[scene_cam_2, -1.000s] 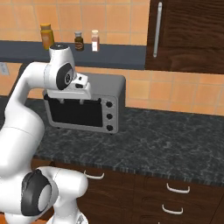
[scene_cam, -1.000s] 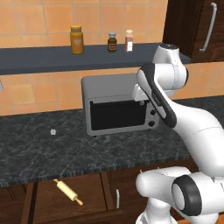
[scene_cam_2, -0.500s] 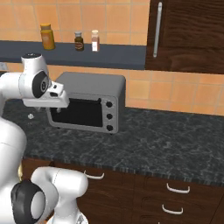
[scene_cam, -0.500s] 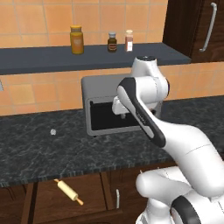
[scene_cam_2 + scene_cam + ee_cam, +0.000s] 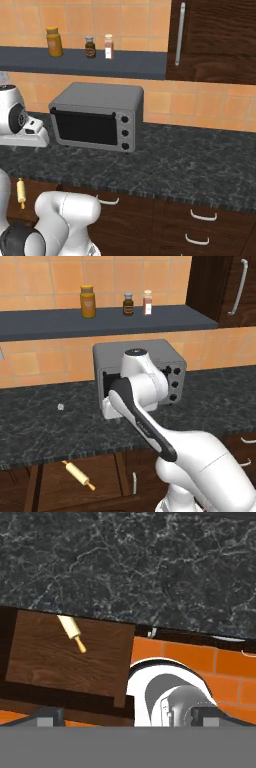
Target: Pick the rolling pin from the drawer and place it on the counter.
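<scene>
Looking down from the hand camera, you see the small pale cream rolling pin with thin orange-tan handles (image 5: pixel 71 632) lying at a slant on the lighter brown floor of the wide dark brown wooden drawer (image 5: pixel 45 662), near the edge that meets the black-grey speckled stone surface (image 5: pixel 130 567). The drawer stands open below that surface's front edge. In the left base view the rolling pin (image 5: pixel 78 475) lies diagonally in the open drawer (image 5: pixel 55 491), left of the arm; in the right base view it (image 5: pixel 21 192) shows upright-looking at the far left, under the surface (image 5: pixel 165 165). Your hand (image 5: pixel 125 716) hangs above the drawer, its tips spread wide at the bottom corners of its own camera's picture, holding nothing. A grey toaster oven (image 5: pixel 97 117) sits on the surface.
</scene>
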Available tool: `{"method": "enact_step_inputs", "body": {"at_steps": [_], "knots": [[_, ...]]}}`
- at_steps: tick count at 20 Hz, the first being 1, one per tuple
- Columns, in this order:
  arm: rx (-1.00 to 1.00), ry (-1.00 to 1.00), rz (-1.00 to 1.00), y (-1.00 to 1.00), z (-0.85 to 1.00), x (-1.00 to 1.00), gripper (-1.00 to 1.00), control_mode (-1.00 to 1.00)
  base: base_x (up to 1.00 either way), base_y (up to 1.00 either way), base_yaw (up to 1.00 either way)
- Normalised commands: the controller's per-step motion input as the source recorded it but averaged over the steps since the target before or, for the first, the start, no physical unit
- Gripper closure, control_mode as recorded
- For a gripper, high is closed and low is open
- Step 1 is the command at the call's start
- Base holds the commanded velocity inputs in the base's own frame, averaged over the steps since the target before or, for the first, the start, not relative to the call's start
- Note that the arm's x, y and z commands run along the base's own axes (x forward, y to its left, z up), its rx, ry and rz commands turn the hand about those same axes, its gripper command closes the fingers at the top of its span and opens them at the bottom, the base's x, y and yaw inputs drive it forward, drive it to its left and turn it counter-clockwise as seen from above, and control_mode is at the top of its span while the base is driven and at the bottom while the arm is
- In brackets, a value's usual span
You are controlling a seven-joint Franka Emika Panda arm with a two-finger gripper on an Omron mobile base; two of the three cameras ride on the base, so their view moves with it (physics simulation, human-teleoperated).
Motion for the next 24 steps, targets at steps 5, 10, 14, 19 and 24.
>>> {"method": "enact_step_inputs", "body": {"at_steps": [5, 10, 14, 19, 24], "knots": [[-0.01, 0.23, 0.0, 0.86, -0.97, -0.15, -1.0, -1.0, 0.0, 0.0, 0.0], [0.0, 0.09, 0.0, 0.72, -0.87, 0.02, -1.0, -1.0, 0.0, 0.0, 0.0], [0.0, 0.0, 0.0, 0.68, -0.65, 0.0, -1.0, -1.0, 0.0, 0.0, 0.0], [-0.01, 0.0, 0.0, 0.61, -0.76, -0.26, -1.0, -1.0, 0.0, 0.0, 0.0], [0.0, 0.0, 0.0, 0.23, -0.59, -0.49, -1.0, -1.0, 0.0, 0.0, 0.0]]}}
